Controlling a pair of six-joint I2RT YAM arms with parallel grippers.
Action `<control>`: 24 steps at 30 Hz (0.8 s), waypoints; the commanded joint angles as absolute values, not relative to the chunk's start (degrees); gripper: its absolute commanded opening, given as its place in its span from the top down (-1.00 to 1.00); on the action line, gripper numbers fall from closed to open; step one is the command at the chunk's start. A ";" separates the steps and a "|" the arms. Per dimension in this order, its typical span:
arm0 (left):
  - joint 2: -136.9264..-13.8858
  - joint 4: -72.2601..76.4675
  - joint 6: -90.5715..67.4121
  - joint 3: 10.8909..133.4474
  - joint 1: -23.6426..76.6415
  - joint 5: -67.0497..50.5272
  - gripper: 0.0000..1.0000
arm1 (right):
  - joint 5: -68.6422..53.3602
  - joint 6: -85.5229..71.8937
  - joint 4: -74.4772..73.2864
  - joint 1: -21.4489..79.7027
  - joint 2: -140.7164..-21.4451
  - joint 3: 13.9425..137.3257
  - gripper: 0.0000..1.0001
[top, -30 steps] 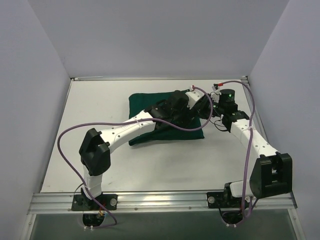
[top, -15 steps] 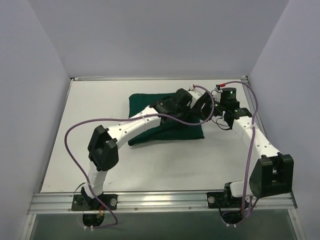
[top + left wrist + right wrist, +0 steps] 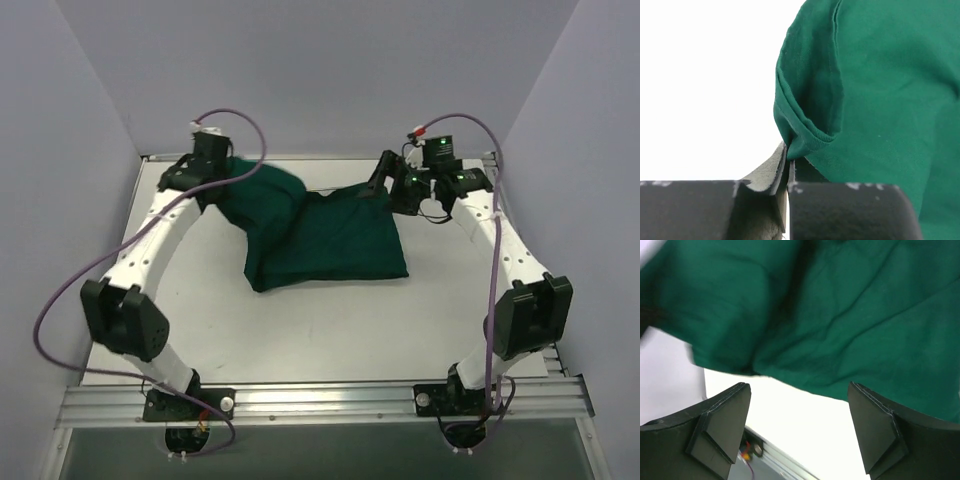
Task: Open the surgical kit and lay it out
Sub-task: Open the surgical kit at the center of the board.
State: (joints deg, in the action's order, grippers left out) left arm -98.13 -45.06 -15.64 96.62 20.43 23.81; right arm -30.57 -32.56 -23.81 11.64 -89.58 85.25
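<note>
The surgical kit (image 3: pixel 330 245) is a dark green cloth bundle on the white table (image 3: pixel 320 330), and the cloth hides what it wraps. One flap (image 3: pixel 262 190) is drawn out toward the far left corner. My left gripper (image 3: pixel 222 170) is shut on that flap's hemmed edge (image 3: pixel 805 142), pinched between the pads (image 3: pixel 771 170). My right gripper (image 3: pixel 388 188) hovers over the kit's far right corner with its jaws wide apart. Nothing lies between its fingers (image 3: pixel 725 425), and the green cloth (image 3: pixel 840 315) spreads just beyond them.
Grey walls close in the table on the left, back and right. An aluminium rail (image 3: pixel 320 400) runs along the near edge by the arm bases. Purple cables (image 3: pixel 60 300) loop off both arms.
My left arm swung from the middle of the kit to the far left corner, shut on a flap and dragging it out. My right gripper opened, let go and lifted back.
</note>
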 commanded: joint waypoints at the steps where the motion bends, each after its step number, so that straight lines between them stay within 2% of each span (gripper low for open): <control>1: -88.61 -50.89 -18.81 92.30 12.95 30.76 0.90 | -29.98 -26.13 -27.77 18.26 -94.91 90.24 -0.59; 2: -86.51 -52.19 -19.07 89.67 7.61 31.20 0.45 | -28.93 -24.80 -29.17 22.72 -96.23 91.74 -0.59; 4: -85.17 -53.96 -19.95 87.99 2.75 32.95 0.12 | -25.16 -20.86 -30.49 27.14 -100.44 94.64 -0.59; 5: -84.64 -55.10 -19.95 87.11 -2.15 32.87 -0.32 | -23.66 -19.96 -32.15 30.64 -101.76 97.18 -0.58; 7: -83.41 -56.42 -20.83 85.35 -4.56 32.78 -0.77 | -21.98 -18.38 -31.82 33.82 -105.37 98.69 -0.58; 10: -81.30 -56.42 -22.14 82.45 -5.10 31.99 -0.93 | -18.81 -15.83 -30.33 39.01 -108.88 101.33 -0.60; 17: -79.01 -55.28 -20.74 78.05 -5.10 27.87 -0.88 | -10.30 -9.59 -32.61 47.36 -118.38 110.47 -0.57; 20: -78.75 -55.37 -20.83 74.64 -5.10 24.97 -0.95 | -3.88 -8.00 -33.13 50.01 -121.11 112.85 -0.42; 24: -75.86 -54.14 -20.22 70.85 -5.10 21.80 -1.00 | -1.85 -6.86 -32.96 51.15 -124.44 114.78 -0.22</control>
State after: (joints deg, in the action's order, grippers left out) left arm -79.22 -54.96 -20.60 72.60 -4.99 25.26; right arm -7.42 -9.41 -31.11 50.26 -122.56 111.79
